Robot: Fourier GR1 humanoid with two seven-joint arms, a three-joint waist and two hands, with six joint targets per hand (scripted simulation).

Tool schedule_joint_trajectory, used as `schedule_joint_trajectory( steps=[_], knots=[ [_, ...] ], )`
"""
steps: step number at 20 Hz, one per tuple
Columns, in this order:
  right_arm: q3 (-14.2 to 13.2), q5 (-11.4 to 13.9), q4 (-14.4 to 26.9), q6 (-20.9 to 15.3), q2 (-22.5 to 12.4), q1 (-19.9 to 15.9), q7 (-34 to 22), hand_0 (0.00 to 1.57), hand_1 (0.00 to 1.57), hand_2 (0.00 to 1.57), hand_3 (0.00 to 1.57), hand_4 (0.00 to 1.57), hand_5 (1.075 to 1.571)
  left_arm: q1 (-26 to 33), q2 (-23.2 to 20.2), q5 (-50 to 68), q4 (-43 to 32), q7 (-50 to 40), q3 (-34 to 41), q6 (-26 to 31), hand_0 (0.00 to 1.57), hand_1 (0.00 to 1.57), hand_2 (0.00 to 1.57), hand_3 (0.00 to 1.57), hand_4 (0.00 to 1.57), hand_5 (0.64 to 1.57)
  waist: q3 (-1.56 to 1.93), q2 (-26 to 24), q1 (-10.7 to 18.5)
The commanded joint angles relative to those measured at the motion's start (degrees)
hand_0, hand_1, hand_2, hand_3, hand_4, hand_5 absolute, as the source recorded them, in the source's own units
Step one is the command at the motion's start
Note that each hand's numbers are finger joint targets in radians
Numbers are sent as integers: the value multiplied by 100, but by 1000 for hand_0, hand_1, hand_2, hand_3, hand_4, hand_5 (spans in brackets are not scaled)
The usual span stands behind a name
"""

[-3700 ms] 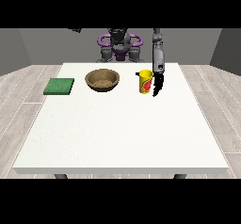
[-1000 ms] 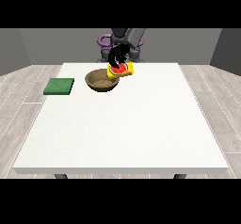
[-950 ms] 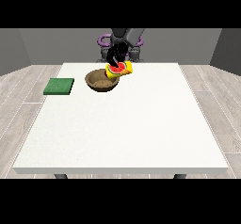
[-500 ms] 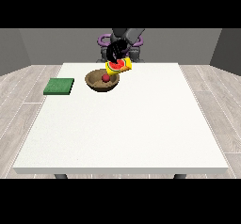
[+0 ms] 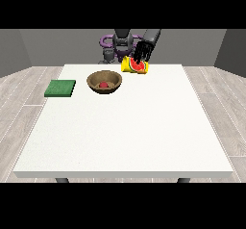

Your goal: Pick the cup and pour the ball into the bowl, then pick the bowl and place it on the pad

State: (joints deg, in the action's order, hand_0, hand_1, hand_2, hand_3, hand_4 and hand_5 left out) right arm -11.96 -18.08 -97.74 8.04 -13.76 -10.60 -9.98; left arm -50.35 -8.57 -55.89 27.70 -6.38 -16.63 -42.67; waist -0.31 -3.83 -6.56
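1. my hand at the view's right [image 5: 143,54] is up over the far edge of the table [image 5: 125,127], fingers curled down round the cup [image 5: 135,66], which hangs tipped on its side.
2. the cup's long axis runs nearly level, left to right; i can't make out which end is the mouth.
3. the ball [image 5: 103,85] sits red inside the bowl [image 5: 104,82], so i judge the pour done.
4. the relation that counts now: the bowl lies left of my loaded hand and a little nearer the camera, apart from the cup.
5. the pad [image 5: 60,88], green, lies further left, near the table's left edge, well apart from the bowl.
6. my other hand isn't visible, so i can't say which is nearer the bowl.
7. next, i reckon, the cup needs setting down before the bowl gets lifted left to the pad.
8. labels: the cup is yellow with a red and green patch; no writing i can read.
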Motion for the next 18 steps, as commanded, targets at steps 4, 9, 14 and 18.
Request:
schedule_joint_trajectory(
  steps=[4, 9, 14, 18],
  knots=[
    [340, 296, -876, -328, 281, 194, -69, 0, 0, 0, 0, 397, 1566, 1493, -243, 2088, 982, 2254, 1162, -409, 1554, 1554, 1571, 1571, 1311, 1549, -17, 494, 23],
    [247, 202, -918, -361, 317, 143, -8, 0, 0, 0, 0, 444, 1565, 1459, 402, 3933, 1881, 3113, 1992, 665, 1419, 1419, 1571, 1571, 1382, 1502, -84, 651, 248],
    [403, 241, -1064, -552, 527, 123, -119, 0, 0, 0, 0, 501, 1566, 1547, 831, 5678, 2384, 3729, 2787, 2291, 811, 811, 873, 348, 476, 1566, -90, 893, 544],
    [494, 571, -1271, -823, 609, 72, -72, 0, 0, 0, 0, 512, 1563, 1469, -7, 6687, 2438, 4258, 3442, 4038, 173, 173, 0, 0, 202, 1566, -13, 1463, 830]
  ],
)
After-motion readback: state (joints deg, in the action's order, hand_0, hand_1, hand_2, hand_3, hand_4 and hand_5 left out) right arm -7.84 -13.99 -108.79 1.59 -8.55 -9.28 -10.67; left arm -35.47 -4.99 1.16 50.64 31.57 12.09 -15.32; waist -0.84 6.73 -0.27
